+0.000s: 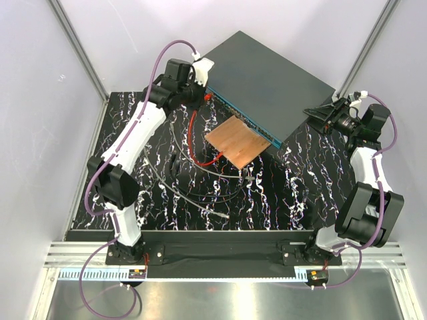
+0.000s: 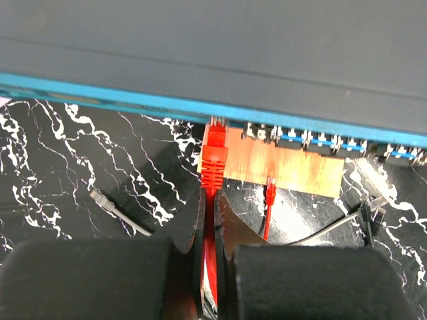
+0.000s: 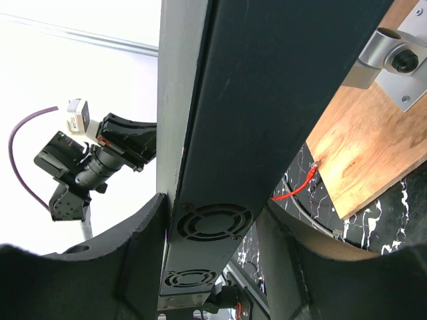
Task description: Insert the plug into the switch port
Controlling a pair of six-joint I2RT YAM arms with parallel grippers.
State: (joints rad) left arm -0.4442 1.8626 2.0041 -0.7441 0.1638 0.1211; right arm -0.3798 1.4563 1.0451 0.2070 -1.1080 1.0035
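The switch (image 1: 267, 80) is a flat dark grey box at the back of the table, with its blue-teal socket face (image 1: 241, 117) towards the front left. My left gripper (image 1: 200, 93) is at the left end of that face. In the left wrist view it (image 2: 211, 200) is shut on the red cable just behind the red plug (image 2: 215, 155). The plug's tip sits at a socket in the blue face (image 2: 100, 93). My right gripper (image 1: 321, 115) holds the switch's right end. In the right wrist view its fingers (image 3: 143, 233) clamp the vented side (image 3: 210, 223).
A copper-brown square plate (image 1: 241, 141) lies against the switch's front. The red cable's other plug (image 2: 270, 190) rests by the plate. Grey cables (image 1: 200, 193) loop over the marbled black mat, one ending in a clear plug (image 2: 100, 198).
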